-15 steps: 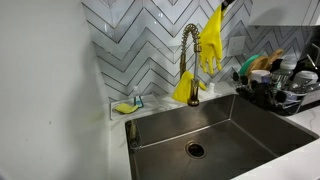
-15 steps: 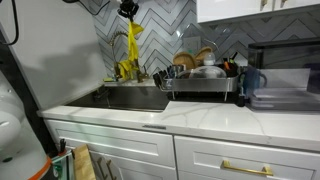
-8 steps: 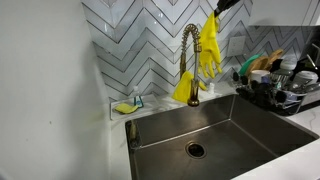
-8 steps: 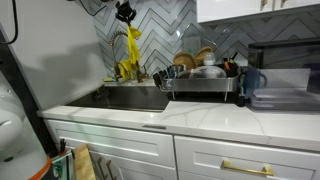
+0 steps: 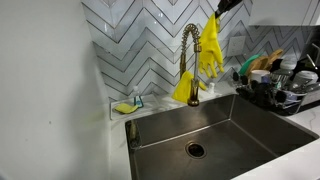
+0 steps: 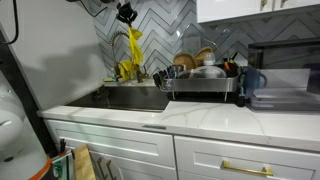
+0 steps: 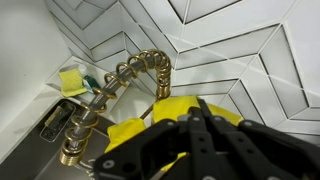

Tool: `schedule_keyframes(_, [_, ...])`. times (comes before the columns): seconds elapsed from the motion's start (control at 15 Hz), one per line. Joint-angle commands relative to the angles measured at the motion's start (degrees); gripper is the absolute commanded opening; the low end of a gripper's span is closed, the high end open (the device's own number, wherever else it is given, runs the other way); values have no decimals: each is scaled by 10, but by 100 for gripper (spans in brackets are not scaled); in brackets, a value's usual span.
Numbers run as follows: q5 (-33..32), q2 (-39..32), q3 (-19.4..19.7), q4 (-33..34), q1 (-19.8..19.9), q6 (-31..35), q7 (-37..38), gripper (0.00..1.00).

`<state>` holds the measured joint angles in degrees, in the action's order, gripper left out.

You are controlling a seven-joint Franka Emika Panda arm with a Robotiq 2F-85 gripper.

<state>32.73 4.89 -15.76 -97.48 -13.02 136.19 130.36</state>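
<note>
fingers: the two black fingers (image 7: 205,130) are pinched together on the top of a yellow rubber glove (image 5: 210,45); in the wrist view they meet low in the frame, right over the yellow rubber.
where the glove is: upper right of the frame in an exterior view, and upper left in the exterior view from across the room (image 6: 132,45). it hangs limp from the pinch, beside the arch of the coiled brass spring faucet (image 5: 188,50).
contact: whether the dangling glove touches the faucet coil or hangs just in front of it cannot be told.
below: the stainless steel sink basin (image 5: 205,125) fills the lower middle of the frame, set into a white stone tabletop (image 6: 200,115).
doing it well: the hold is only a pinch on thin, slippery rubber, so i judge the squeeze should stay firm and any move slow and smooth. a swing could catch the glove's loose end on the coil. moving it away from the faucet before lowering looks safer.
risk: a loose pinch would likely drop the glove into the basin.
count, fingers: two.
count, gloves: two, the held one and a second yellow glove (image 5: 187,88) draped at the faucet's foot, mid frame.
count, faucet: one.
count, sponge: one yellow and green sponge (image 5: 125,107), at the left by the wall.
count, basin: one.
count, rack: one dark wire dish rack (image 5: 275,92), at the right edge. its contents are too crowded to count.
</note>
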Motion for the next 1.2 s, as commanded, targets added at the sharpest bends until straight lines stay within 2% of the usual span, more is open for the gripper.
schedule_keyframes(0.0, [43, 9, 7, -16, -8, -13, -21, 0])
schedule_keyframes(0.53, [83, 25, 23, -45, 3, -81, -12, 0])
schedule_keyframes(0.93, [169, 15, 20, -66, -4, -63, -58, 0])
schedule_keyframes(1.0, [140, 5, 18, -43, 1, -72, -36, 1])
schedule_keyframes(1.13, [151, 5, 18, -49, 1, -73, -45, 1])
